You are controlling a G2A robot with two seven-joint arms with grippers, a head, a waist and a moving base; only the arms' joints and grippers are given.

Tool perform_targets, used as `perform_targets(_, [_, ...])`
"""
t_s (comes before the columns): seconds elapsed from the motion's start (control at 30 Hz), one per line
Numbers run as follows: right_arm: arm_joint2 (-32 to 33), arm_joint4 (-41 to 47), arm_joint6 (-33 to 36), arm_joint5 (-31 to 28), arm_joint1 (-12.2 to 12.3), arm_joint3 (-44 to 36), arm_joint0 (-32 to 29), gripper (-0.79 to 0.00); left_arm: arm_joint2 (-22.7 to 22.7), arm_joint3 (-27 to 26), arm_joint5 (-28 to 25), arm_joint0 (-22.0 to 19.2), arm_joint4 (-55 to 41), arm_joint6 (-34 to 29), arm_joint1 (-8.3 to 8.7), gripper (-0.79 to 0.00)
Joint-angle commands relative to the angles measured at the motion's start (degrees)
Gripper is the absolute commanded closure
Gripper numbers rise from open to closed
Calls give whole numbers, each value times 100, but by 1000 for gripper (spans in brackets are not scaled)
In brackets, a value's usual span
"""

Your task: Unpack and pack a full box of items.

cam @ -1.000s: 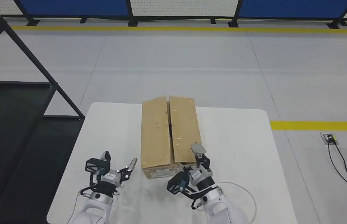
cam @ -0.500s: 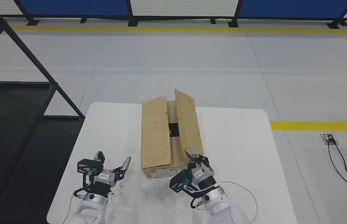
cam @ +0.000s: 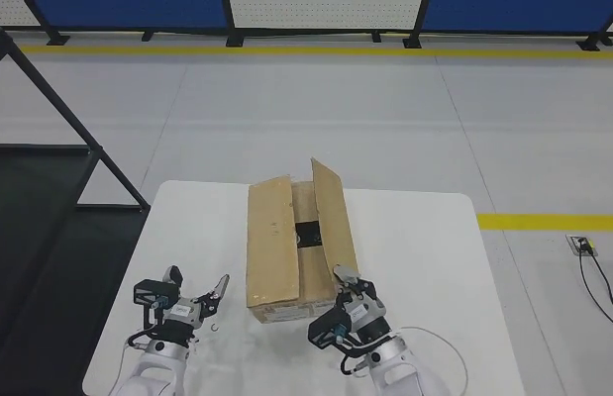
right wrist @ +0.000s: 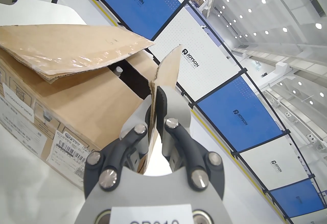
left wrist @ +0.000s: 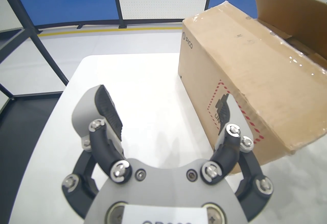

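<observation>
A brown cardboard box [cam: 271, 247] stands lengthwise in the middle of the white table [cam: 425, 257]. Its right top flap [cam: 328, 223] is raised on edge, and my right gripper [cam: 344, 280] is shut on that flap's near corner [right wrist: 166, 71]. The left flap [right wrist: 66, 48] still lies almost flat on the box. A dark gap between the flaps reveals the inside, where a small grey item [right wrist: 118, 71] can be made out. My left gripper [left wrist: 166, 110] is open well above the table, close to the box's [left wrist: 242, 69] left near corner, holding nothing.
A black metal frame [cam: 58, 129] stands off the table's left side. Blue and white partition panels [cam: 316, 12] line the far floor. A thin white cable [cam: 435, 342] trails on the table by the right arm.
The right gripper has lifted the right flap from flat to standing on edge and drawn back slightly. The left gripper has pulled back and left from the box.
</observation>
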Motion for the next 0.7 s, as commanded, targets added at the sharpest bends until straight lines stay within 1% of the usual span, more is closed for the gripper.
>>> perform_targets(0.0, [67, 52, -92, -88, 12, -84, -77, 0, -20, -3, 0, -15, 0, -9, -2, -785])
perform_targets(0.23, [359, 223, -423, -553, 74, -316, -337, 0, -153, -15, 8, -58, -57, -41, -4, -785])
perform_targets(0.67, [845, 513, -883, -954, 163, -504, -760, 0, -292, -14, 21, -56, -84, -57, -14, -785])
